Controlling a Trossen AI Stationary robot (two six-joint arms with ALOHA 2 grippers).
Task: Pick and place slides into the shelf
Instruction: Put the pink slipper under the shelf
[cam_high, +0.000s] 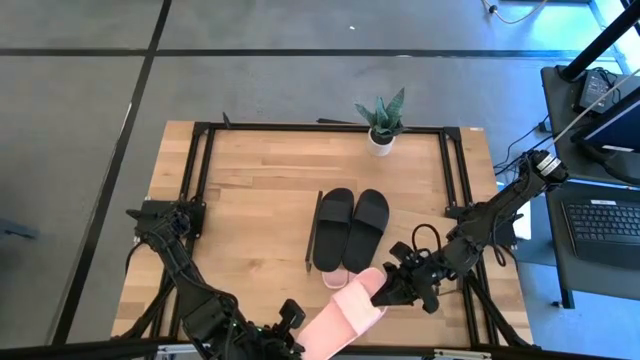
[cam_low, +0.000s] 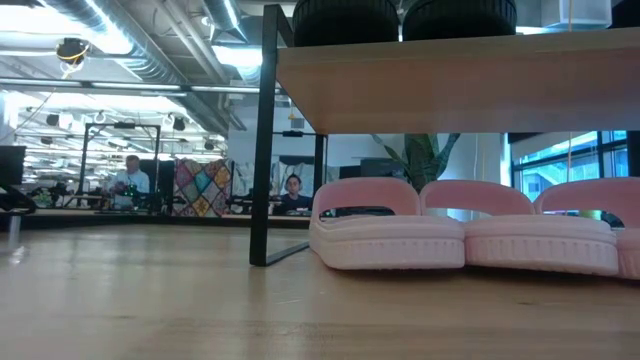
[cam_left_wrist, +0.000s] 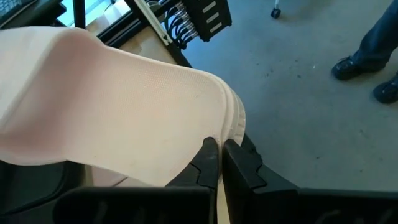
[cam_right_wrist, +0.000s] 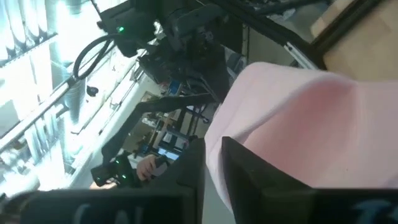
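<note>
- Holding one pale pink slide (cam_high: 345, 315) between them, both grippers meet at the table's near edge; high view shows the right gripper (cam_high: 392, 290) at the slide's toe end and the left gripper (cam_high: 288, 330) at its heel end.
- Left gripper, left wrist view: dark fingers (cam_left_wrist: 211, 163) nearly together, pinched on the thin edge of the pink slide (cam_left_wrist: 118, 106), which fills the space just ahead of them. Floor and a person's shoes (cam_left_wrist: 364, 65) lie beyond; no other view records these.
- Right gripper, right wrist view: fingers (cam_right_wrist: 245, 165) narrowly parted and clamped on the edge of the pink slide (cam_right_wrist: 298, 124); the left arm (cam_right_wrist: 168, 37) and its cabling stand just past the slide.
- Shelf (cam_high: 400, 228), high view: top board lies just beyond the right gripper, carrying the black pair (cam_high: 351, 230) side by side, toes away from the gripper.
- Shelf (cam_low: 450, 90), low view only: beneath the board, three pink slides (cam_low: 465, 235) stand in a row on the tabletop, touching one another; black soles (cam_low: 405, 20) rest on the board above. High view shows only pink tips (cam_high: 335, 277) under the black pair, beside the right gripper.
- Potted plant (cam_high: 381, 122): at the table's far edge, well beyond both grippers.
- Seated people (cam_low: 130, 180): in the room behind, low view only.
</note>
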